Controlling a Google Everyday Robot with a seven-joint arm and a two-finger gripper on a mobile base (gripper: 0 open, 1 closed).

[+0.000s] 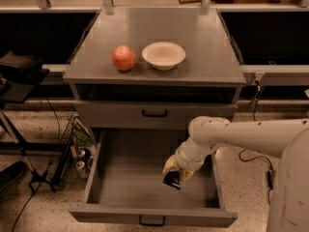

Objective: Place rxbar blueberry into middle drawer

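Note:
The middle drawer (120,187) is pulled open, a deep grey tray with a small black handle at its front. My gripper (175,172) is inside the drawer at its right side, low over the tray floor. It is opening around the rxbar blueberry (172,181), a small dark bar that sticks out below the pale fingers. The white arm reaches in from the right.
On the cabinet top stand a red-orange round fruit (124,57) and a white bowl (163,55). The upper drawer front (154,114) is closed. Cans and a wire rack (79,153) sit left of the cabinet. A black stand (19,81) is at far left.

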